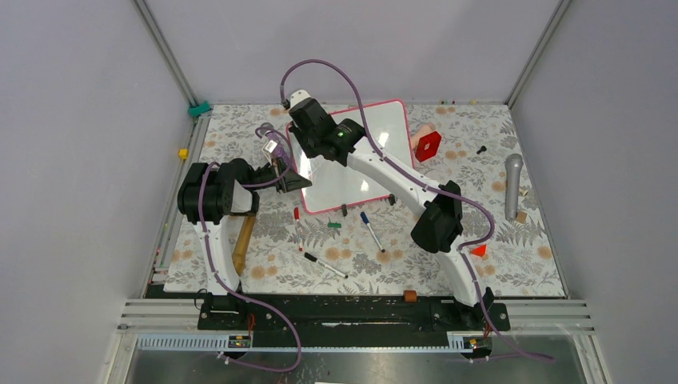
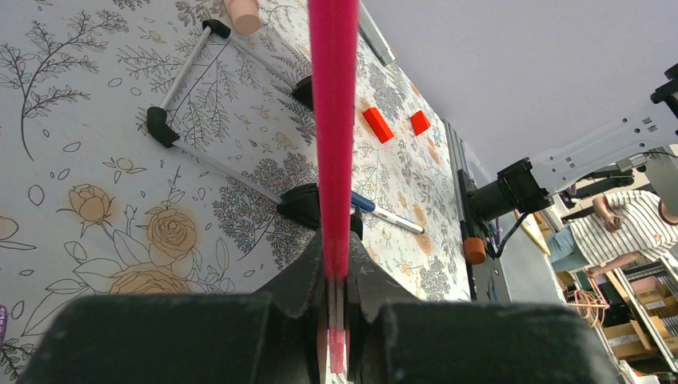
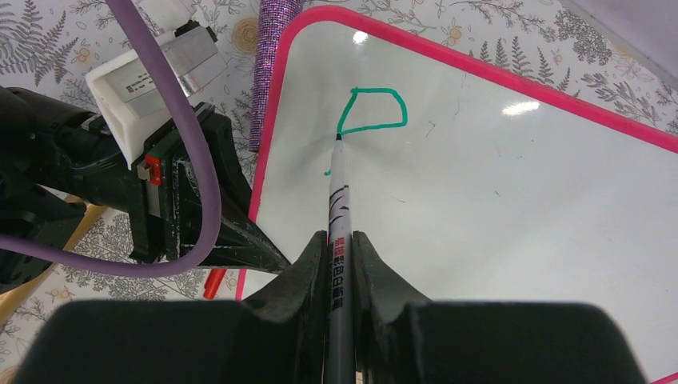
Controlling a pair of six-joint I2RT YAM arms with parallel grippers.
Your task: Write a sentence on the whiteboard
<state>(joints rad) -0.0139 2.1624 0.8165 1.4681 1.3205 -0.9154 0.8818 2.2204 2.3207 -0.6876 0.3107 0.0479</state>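
Whiteboard [image 3: 520, 208], green loop [image 3: 376, 90] at marker [image 3: 339, 200] tip

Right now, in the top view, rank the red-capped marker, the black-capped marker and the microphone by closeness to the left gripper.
1. Red-capped marker, just toward the bases from the left gripper.
2. Black-capped marker, farther toward the bases.
3. Microphone, far right.

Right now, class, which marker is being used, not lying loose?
The green-ink marker gripped by the right gripper, its tip on the whiteboard; the red-capped marker, blue-capped marker and black-capped marker lie on the table.
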